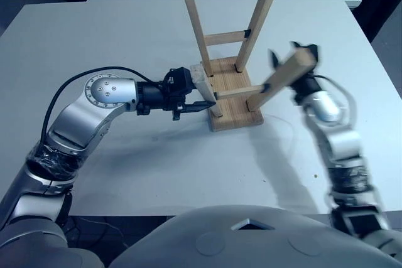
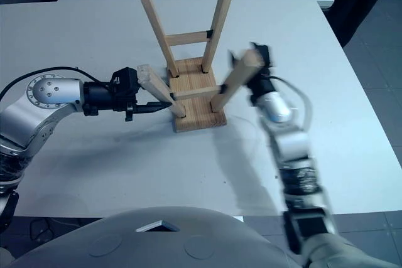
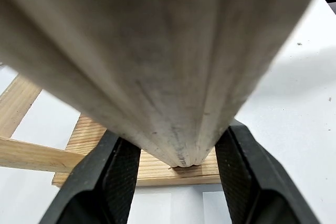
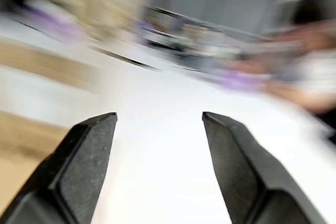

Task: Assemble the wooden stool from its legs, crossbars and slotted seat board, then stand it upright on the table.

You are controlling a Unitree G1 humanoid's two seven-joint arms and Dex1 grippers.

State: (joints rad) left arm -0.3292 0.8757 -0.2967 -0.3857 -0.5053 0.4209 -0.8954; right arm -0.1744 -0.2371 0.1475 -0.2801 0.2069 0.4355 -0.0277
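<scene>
Broadly, in the head view the stool lies upside down mid-table [image 1: 125,36]. Its seat board [image 1: 235,110] lies flat, and two far legs [image 1: 196,26] stand up from it with a crossbar between them. The near left leg [image 1: 202,80] leans outward, with the left gripper [image 1: 198,106] near its top. The near right leg [image 1: 284,78] tilts well outward and is tied to the left one by a second crossbar [image 1: 235,93]. The right gripper [image 1: 292,54] sits just behind the top of that leg and is smeared. Both near legs look seated to me. A sideways shove could lever one out of its slot, pop the second crossbar loose, or skid the board across the table.

Seen from the left wrist, the black fingers [image 3: 113,174] pinch the near left leg from both sides. The leg itself hides its foot, so the slot fit cannot be judged.

Seen from the right wrist, the fingers [image 4: 79,161] stand spread with nothing between them. Everything beyond is blurred, so I cannot tell how close they are to the leg.
</scene>
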